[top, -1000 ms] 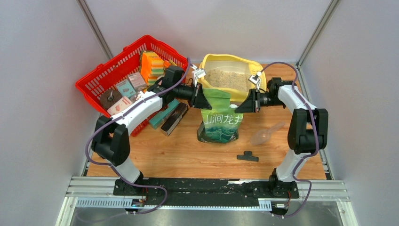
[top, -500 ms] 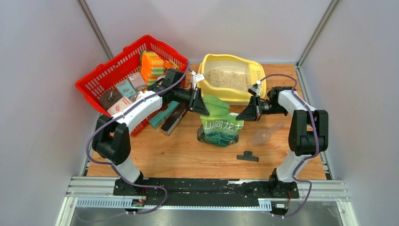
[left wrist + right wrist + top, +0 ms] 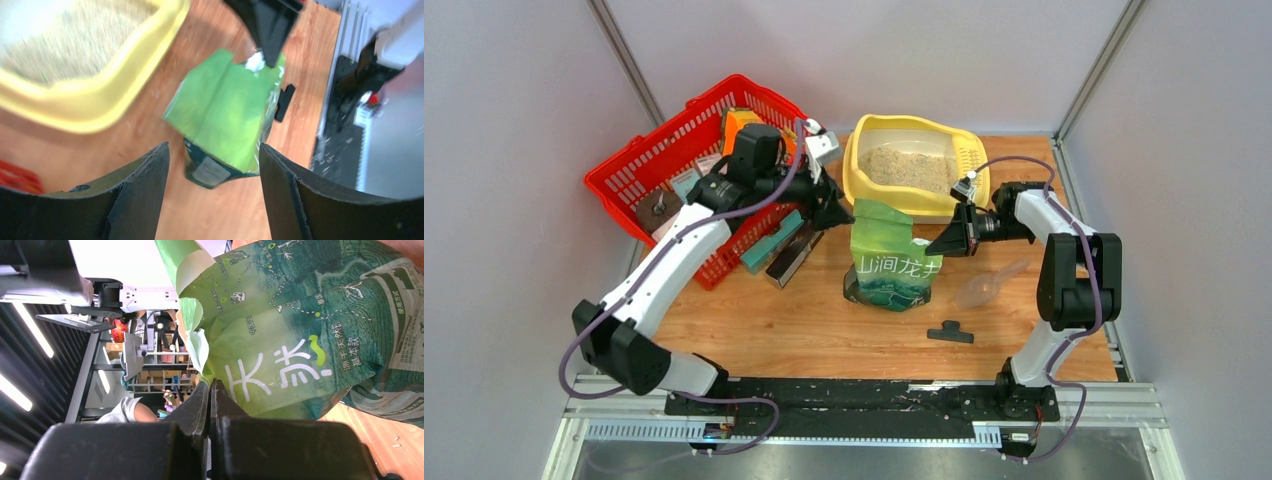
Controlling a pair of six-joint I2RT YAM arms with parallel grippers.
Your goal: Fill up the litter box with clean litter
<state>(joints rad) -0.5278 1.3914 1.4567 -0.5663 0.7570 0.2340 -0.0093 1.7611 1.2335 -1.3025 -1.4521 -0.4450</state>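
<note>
The pale yellow litter box stands at the back of the table, with beige-grey clean litter in its basin. In front of it a green printed bag stands upright on the wood. My right gripper is shut on the bag's top right edge, and the right wrist view shows its jaws pressed together on the bag. My left gripper hangs open to the left of the bag, apart from it. In the left wrist view its fingers stand wide above the bag, beside the litter box rim.
A red mesh basket with boxes sits at the back left, under my left arm. More boxes lie beside it. A clear scoop and a black clip lie on the table to the right of the bag.
The bag stayed standing on the table. My left gripper opened, let go of the bag and drew back to the left. The right gripper kept its hold.
</note>
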